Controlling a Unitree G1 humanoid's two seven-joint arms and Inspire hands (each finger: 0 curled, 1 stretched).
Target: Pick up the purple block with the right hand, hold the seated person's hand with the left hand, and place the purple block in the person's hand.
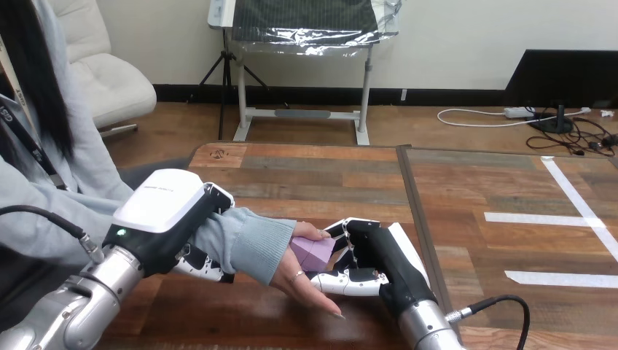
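At the lower middle of the frame, the right hand point(379, 259) curls its fingers round the purple block point(315, 252), gripping it from the right. The block sits in the person's hand point(295, 281), which lies palm toward it, thumb on top of the block. To the left, the left hand point(164, 208) clasps the person's wrist over the pale sleeve point(244, 244), fingers underneath. The wooden table point(321, 175) stretches beyond.
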